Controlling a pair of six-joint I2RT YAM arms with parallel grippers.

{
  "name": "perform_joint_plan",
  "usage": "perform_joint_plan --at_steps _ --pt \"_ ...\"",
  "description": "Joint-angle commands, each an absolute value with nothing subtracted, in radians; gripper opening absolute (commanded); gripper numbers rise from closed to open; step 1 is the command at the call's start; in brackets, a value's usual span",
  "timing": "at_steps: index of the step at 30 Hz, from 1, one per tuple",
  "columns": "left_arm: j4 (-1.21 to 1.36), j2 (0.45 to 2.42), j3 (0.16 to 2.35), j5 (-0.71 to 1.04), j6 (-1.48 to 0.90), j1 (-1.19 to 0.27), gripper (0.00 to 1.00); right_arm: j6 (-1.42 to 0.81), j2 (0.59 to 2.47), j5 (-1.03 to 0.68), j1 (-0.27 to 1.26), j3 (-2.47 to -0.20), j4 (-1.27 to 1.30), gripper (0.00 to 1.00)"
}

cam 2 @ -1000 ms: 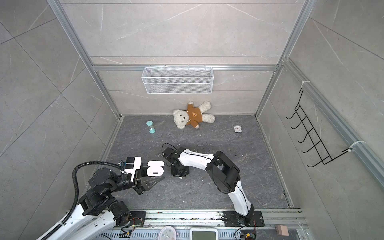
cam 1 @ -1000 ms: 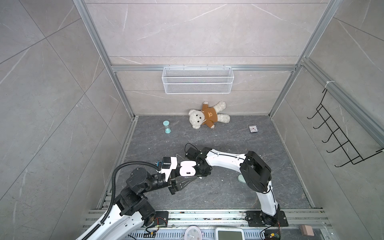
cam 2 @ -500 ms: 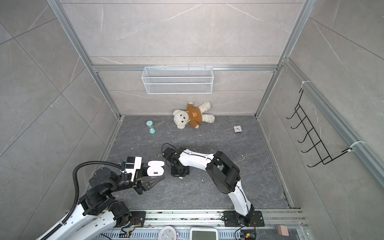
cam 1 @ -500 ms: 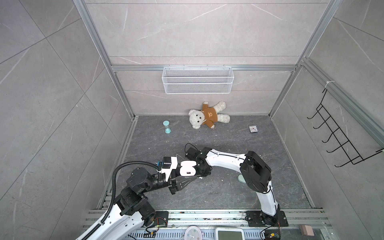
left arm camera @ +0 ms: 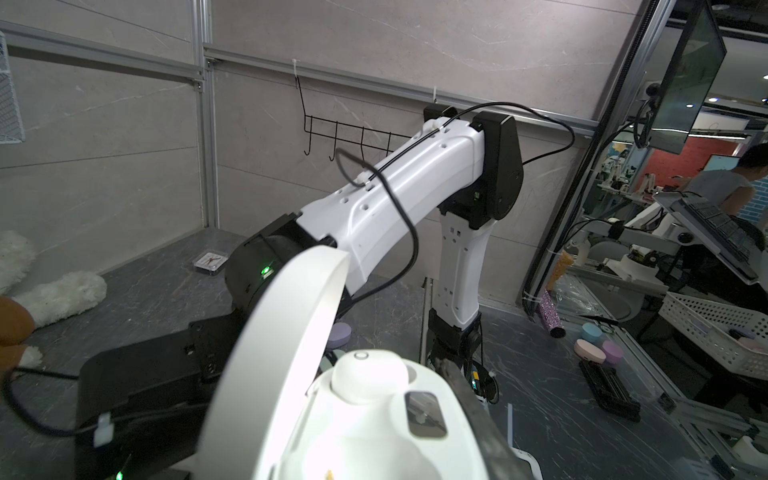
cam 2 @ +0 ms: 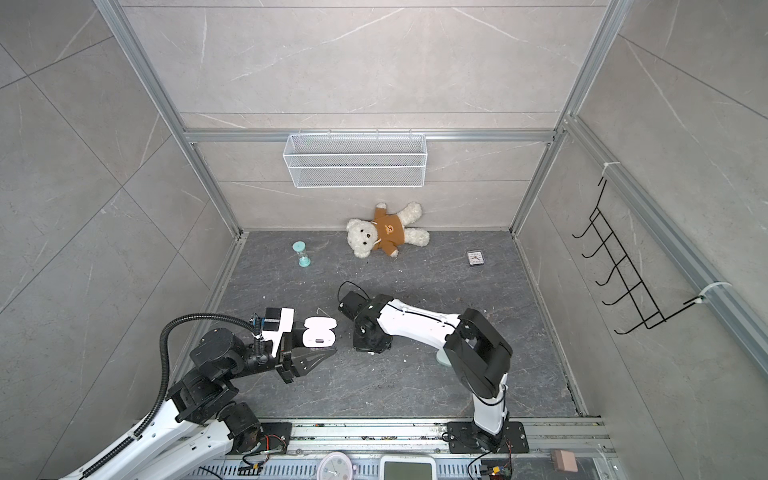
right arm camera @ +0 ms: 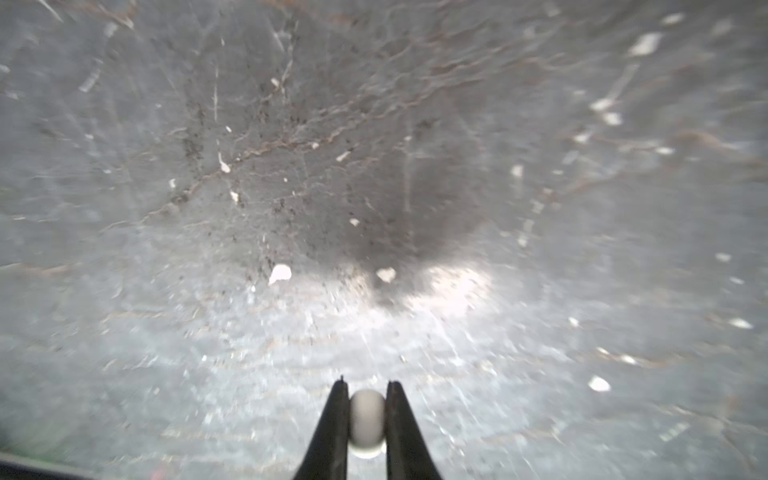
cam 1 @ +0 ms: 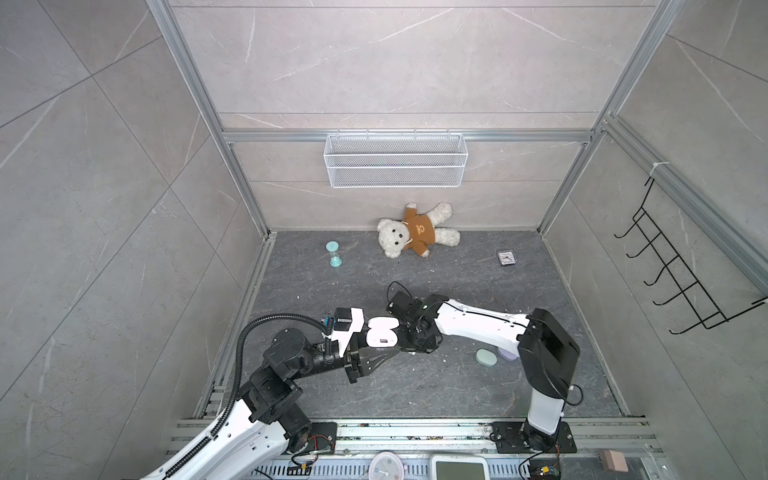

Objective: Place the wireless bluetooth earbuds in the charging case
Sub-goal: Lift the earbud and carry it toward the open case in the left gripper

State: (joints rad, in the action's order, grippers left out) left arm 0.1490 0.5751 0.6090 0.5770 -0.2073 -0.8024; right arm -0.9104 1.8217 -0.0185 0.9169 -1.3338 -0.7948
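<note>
Two robot arms share a dark grey desk (cam 1: pixel 415 395) in a tiled booth. The left pincer (cam 2: pixel 326 353), turned on its side low over the desk's front left, is clamped on a white charging case (cam 2: pixel 319 332), seen in both top views with its lid swung open. In the left wrist view the raised lid (left arm camera: pixel 282 332) fills the foreground and one dark finger (left arm camera: pixel 478 419) runs along the case's edge. A white earbud (left arm camera: pixel 368 374) sits in its socket, next to a dark socket (left arm camera: pixel 424 415).

The right arm (cam 1: pixel 478 328) reaches across the middle, wrist bent down, so the right pincer (right arm camera: pixel 367 384) points at the desk near the case. In both top views its fingers are hidden under the wrist. The blurred right wrist view shows the two black fingers (right arm camera: pixel 332 415) pinching a second white earbud (right arm camera: pixel 366 419), a small round bud held between their tips close over the desk. White crumbs (right arm camera: pixel 279 273) are strewn across the surface there. Whether the bud touches the surface cannot be told.

Beside the right arm's elbow a mint green case (cam 1: pixel 485 358) and a lilac case (cam 1: pixel 508 354) lie shut on the desk, the lilac one partly hidden. At the back of the desk are a teddy bear (cam 1: pixel 411 235), a mint sand timer (cam 1: pixel 333 253) and a small clock (cam 1: pixel 506 258). A white wire basket (cam 1: pixel 394 160) hangs on the wall above, and a black hook rack (cam 1: pixel 681 270) on the right wall.
</note>
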Motion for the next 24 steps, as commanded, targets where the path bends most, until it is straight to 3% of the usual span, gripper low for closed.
perform_joint_plan --at_steps 1,12,24 --pt "0.230 0.597 0.636 0.590 -0.200 -0.799 0.18 -0.942 1.708 0.001 0.895 -1.286 -0.786 0.16" --pt "0.436 0.794 0.670 0.631 -0.193 -0.799 0.18 -0.945 1.364 0.004 0.801 -1.263 -0.818 0.16" --pt "0.745 1.088 0.740 0.685 -0.215 -0.753 0.17 -0.905 1.182 -0.027 0.707 -1.435 -0.962 0.16"
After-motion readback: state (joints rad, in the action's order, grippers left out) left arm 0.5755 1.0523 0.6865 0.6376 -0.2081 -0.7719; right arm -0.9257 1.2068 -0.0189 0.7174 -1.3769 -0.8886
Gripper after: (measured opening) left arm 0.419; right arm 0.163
